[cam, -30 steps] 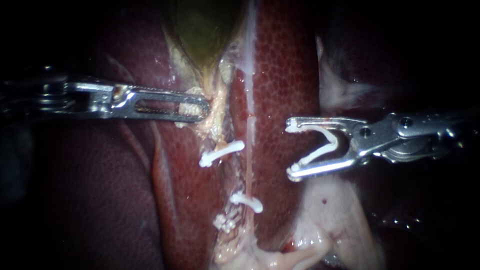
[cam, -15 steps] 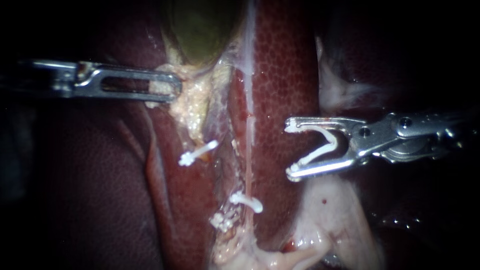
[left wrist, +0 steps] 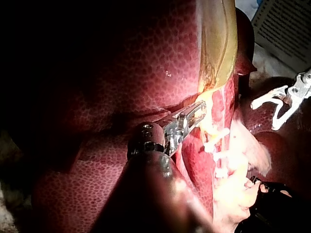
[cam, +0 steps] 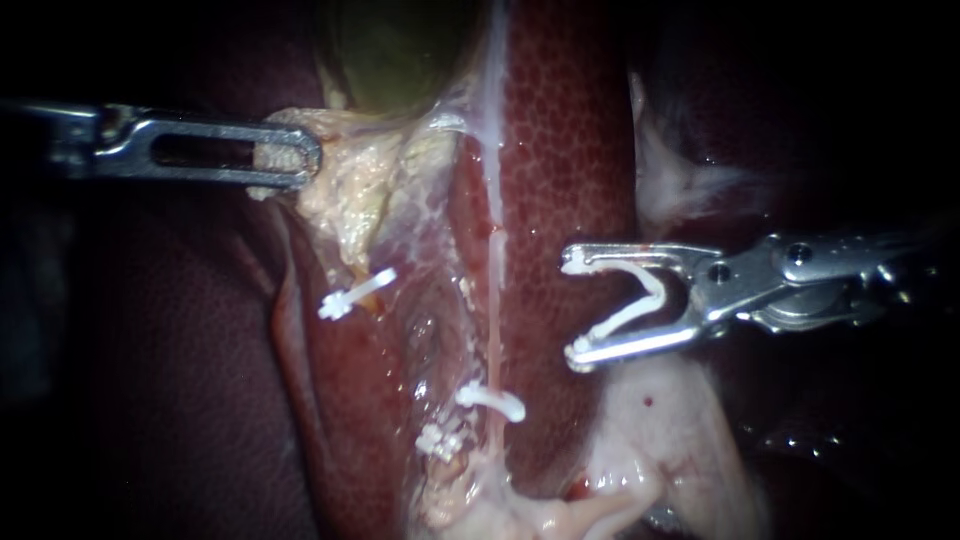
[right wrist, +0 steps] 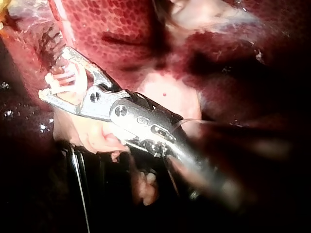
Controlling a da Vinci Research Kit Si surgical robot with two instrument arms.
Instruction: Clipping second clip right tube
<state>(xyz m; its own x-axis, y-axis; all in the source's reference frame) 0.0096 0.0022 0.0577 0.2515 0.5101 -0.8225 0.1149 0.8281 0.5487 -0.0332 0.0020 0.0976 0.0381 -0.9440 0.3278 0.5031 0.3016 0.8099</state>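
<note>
The right tube (cam: 493, 330) runs thin down the liver (cam: 570, 150), a closed clip (cam: 490, 400) across it low down; only the endoscope shows that clearly. Near it, not touching, my right instrument (cam: 577, 308) holds an open clip (cam: 640, 300) in wide jaws. My left instrument (cam: 295, 160) clamps pale tissue (cam: 340, 190).

**Left instrument** (cam: 300, 160): bright silver steel, long and narrow. The visible jaw is pierced by 1 elongated slot and rounded at the tip. Behind it sits a small hinge block, then a dark rounded collar with small rivets (seen in the left wrist view).

**Right instrument** (cam: 573, 308): polished steel, with 2 slim jaws on a broader, tapering hinge body carrying 2 round pin heads. Its wrist bears engraved marks, and the shaft behind is dark.
</note>
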